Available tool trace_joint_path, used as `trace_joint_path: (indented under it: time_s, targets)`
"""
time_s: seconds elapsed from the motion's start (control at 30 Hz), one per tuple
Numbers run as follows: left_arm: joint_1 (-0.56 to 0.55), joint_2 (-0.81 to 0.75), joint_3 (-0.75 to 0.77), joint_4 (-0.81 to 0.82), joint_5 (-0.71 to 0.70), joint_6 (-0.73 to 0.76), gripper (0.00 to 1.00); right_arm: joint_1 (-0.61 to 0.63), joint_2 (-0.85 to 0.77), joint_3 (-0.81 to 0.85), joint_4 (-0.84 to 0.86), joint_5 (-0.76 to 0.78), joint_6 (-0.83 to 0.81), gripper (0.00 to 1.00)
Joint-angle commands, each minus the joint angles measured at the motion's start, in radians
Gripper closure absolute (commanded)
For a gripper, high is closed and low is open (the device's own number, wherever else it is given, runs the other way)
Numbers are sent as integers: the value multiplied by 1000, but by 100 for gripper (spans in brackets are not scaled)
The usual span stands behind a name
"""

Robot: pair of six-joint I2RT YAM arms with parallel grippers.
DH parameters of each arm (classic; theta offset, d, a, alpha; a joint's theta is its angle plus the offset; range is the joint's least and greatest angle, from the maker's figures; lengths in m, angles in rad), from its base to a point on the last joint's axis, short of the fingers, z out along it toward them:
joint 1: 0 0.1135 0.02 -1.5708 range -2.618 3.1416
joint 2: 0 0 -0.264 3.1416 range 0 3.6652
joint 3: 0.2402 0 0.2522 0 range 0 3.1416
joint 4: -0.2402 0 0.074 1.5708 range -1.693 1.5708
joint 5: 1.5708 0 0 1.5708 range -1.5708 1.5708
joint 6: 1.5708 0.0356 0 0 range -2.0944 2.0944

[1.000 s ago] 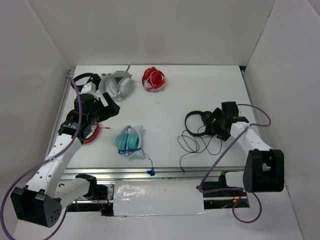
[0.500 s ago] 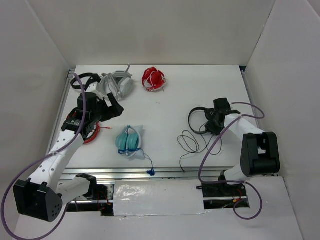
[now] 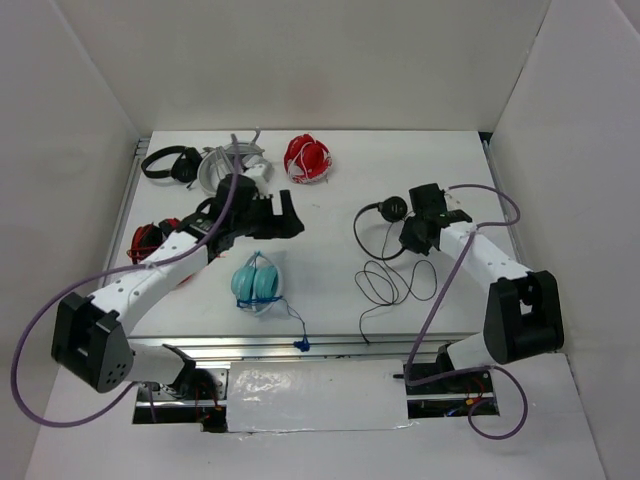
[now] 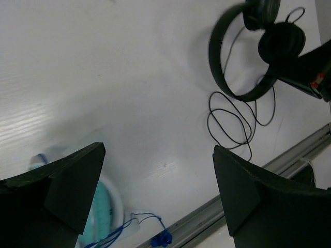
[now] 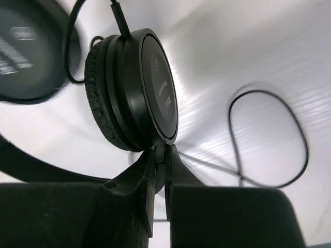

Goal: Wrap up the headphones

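Observation:
The all-black headphones (image 3: 393,208) sit right of the table's middle, their thin headband arching to the left. My right gripper (image 3: 410,232) is shut on them. In the right wrist view its jaws (image 5: 160,152) pinch the thin stem just under one round earcup (image 5: 134,93). The long black cable (image 3: 390,285) trails in loose loops on the table toward the front edge. My left gripper (image 3: 285,222) hovers left of centre, wide open with nothing between its fingers (image 4: 72,181). From the left wrist view the headphones (image 4: 243,62) and cable loops (image 4: 232,124) lie ahead of it.
Teal headphones (image 3: 257,280) with a blue cable lie under the left arm near the front. A red bundle (image 3: 307,158), grey-white headphones (image 3: 228,165) and another black pair (image 3: 168,163) sit at the back left; a red-and-black pair (image 3: 145,240) at the left edge. A metal rail (image 3: 330,343) borders the front.
My right gripper closed on the black headphones and drew them left and back. My left arm swung right from the left side toward the middle, staying open.

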Motion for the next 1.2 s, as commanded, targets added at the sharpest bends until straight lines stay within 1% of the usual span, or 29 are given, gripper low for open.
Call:
trace_joint_path:
  time_s: [0.0,0.07,0.1,0.17,0.2,0.3,0.4,0.43,0.5,0.53,0.6,0.67,0.7,0.73,0.77,0.8,0.83,0.87,0.9,0.93,0.97,1.0,1.07,1.1,1.13,1.17]
  targets:
    - [-91,95,99,55,-39,-16,1,51,-73,86,7,1,104,100]
    - [-137,139,137,59,-72,-46,1,80,-84,97,24,-40,197,100]
    - [-149,184,174,59,-106,-60,1,95,-90,94,42,-51,224,100]
    - [-168,222,208,49,-112,-97,1,123,-98,89,85,-56,306,100]
    - [-171,259,240,40,-147,-105,1,147,-98,89,97,-65,322,100]
    - [-174,299,266,16,-200,-148,8,176,-90,112,107,-75,368,100]
    - [-174,302,254,46,-233,-178,12,224,-81,140,93,-49,394,100]
    - [-174,302,251,57,-246,-194,16,238,-78,146,90,-39,410,100]
    - [-174,305,249,63,-259,-211,21,255,-77,154,93,-22,430,100]
    - [-174,307,251,59,-282,-220,25,270,-75,154,94,-20,442,100]
    - [-176,314,254,45,-315,-244,29,285,-77,154,111,-14,462,100]
    - [-179,322,263,31,-365,-260,37,321,-74,163,110,7,483,100]
    - [-180,328,272,-1,-382,-267,43,328,-72,166,105,27,488,100]
    - [-180,333,280,-16,-393,-269,56,337,-63,170,93,33,500,100]
    - [-182,340,292,-29,-405,-272,63,341,-61,175,90,36,505,100]
    - [-183,343,295,-43,-413,-275,75,342,-58,175,93,32,503,100]
    - [-186,344,297,-46,-418,-275,82,344,-54,175,94,32,511,100]
    - [-188,347,303,-52,-424,-277,87,353,-51,174,102,29,508,100]
    - [-189,348,306,-55,-428,-277,91,359,-44,175,108,21,500,97]
    - [-189,350,314,-72,-434,-275,98,362,-40,178,111,15,491,95]
    - [-189,356,329,-87,-442,-275,100,374,-32,184,114,12,479,92]
    - [-189,356,338,-96,-453,-269,100,377,-29,187,116,9,468,85]
    - [-189,357,357,-116,-467,-261,100,396,-37,189,133,-3,422,78]
    - [-189,359,367,-125,-485,-255,100,400,-43,187,151,-9,396,68]
    - [-189,360,393,-138,-499,-251,100,408,-50,186,168,-17,347,62]
    - [-189,362,409,-165,-513,-245,100,420,-69,186,179,-23,312,48]
